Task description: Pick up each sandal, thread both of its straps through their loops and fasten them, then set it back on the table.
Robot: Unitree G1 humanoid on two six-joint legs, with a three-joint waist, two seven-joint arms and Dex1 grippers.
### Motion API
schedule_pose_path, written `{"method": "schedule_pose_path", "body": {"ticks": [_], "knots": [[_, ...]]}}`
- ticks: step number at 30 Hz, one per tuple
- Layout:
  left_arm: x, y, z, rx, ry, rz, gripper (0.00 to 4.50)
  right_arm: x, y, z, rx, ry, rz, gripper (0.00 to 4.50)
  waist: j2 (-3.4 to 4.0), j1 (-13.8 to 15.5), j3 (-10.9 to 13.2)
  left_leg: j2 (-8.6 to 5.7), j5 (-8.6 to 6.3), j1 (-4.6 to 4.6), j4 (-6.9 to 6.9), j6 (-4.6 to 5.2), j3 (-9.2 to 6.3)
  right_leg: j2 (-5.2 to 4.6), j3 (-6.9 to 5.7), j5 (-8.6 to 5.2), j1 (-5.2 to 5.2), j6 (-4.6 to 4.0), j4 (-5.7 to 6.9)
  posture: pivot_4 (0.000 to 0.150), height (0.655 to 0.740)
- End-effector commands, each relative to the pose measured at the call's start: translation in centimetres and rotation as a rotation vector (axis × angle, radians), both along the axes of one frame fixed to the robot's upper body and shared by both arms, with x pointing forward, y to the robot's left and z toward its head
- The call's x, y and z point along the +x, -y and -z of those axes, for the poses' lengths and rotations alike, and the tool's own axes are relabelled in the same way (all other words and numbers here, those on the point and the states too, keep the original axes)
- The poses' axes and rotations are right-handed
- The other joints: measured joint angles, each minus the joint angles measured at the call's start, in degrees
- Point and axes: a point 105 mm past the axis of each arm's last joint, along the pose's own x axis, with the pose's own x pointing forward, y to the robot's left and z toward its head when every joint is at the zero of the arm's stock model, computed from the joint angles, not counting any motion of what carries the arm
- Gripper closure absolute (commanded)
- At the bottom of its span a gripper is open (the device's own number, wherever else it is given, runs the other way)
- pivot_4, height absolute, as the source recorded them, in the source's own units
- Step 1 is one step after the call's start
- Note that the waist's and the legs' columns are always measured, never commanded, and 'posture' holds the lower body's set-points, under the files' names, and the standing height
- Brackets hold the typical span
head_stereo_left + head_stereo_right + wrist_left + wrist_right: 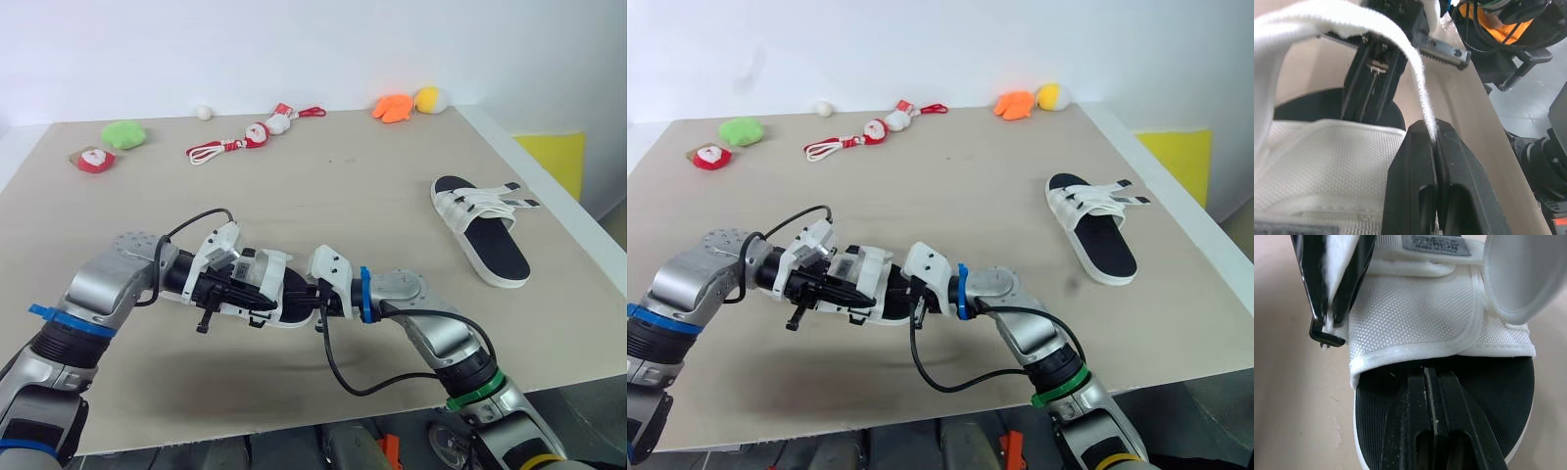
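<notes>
The left tool (pixel 1435 137) is pinching the white woven strap (pixel 1400 44) of the white, black-soled sandal (pixel 1415 308), held over the beige tabletop (pixel 392 196); the right tool (pixel 1431 377) is pressing on its black footbed (pixel 1371 421). Keeping the strap taut and untwisted should help.

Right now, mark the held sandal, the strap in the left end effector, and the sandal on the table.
held sandal (pixel 1415 313): right wrist view, white mesh upper.
strap (pixel 1418 83): left wrist view, just above the pinch.
table sandal (pixel 495 250): left eye view, black footbed.
</notes>
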Motion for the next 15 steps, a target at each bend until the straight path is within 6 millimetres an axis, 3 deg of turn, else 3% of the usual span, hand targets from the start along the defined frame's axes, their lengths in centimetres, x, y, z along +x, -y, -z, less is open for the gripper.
{"method": "schedule_pose_path", "body": {"ticks": [1, 4, 10, 12, 15], "knots": [[-0.2, -0.8, 0.7, 0.073, 0.008, -0.011, 4.48, 0.2, 0.5, 1.1, -0.039, -0.031, 0.023, 4.5, 0.0, 0.0, 0.0, 0.0, 0.0, 0.0, 0.0, 0.0, 0.0, 0.0, 0.0, 0.0, 0.0, 0.0, 0.0, 0.15, 0.74], [-0.2, -1.0, 0.6, 0.077, 0.009, -0.013, 3.54, 0.2, 0.5, 1.2, -0.041, -0.03, 0.019, 4.5, 0.0, 0.0, 0.0, 0.0, 0.0, 0.01, 0.0, 0.0, 0.0, 0.0, 0.0, 0.0, 0.0, 0.0, 0.0, 0.15, 0.74], [-0.8, -1.1, -1.6, 0.005, 0.023, -0.039, 0.58, 0.1, 0.4, 1.1, -0.042, -0.029, 0.016, 4.5, 0.0, 0.01, 0.0, 0.0, 0.01, 0.01, 0.02, 0.01, 0.0, 0.0, 0.0, 0.01, 0.02, 0.02, 0.0, 0.15, 0.74], [-1.5, -1.4, -3.2, -0.059, 0.017, -0.064, 0.06, 0.1, 0.5, 1.2, -0.041, -0.03, 0.019, 4.5, 0.0, -0.02, 0.0, 0.01, 0.01, 0.0, 0.02, 0.01, 0.0, 0.0, 0.0, 0.01, 0.0, 0.02, 0.0, 0.15, 0.74], [-2.3, -2.4, -4.7, -0.087, 0.034, -0.131, 0.06, -0.1, 0.6, 1.3, -0.04, -0.035, 0.023, 4.5, 0.01, -0.06, 0.01, 0.03, 0.01, -0.04, 0.01, 0.02, 0.0, 0.0, -0.01, 0.01, -0.04, 0.02, 0.0, 0.15, 0.74]]}}
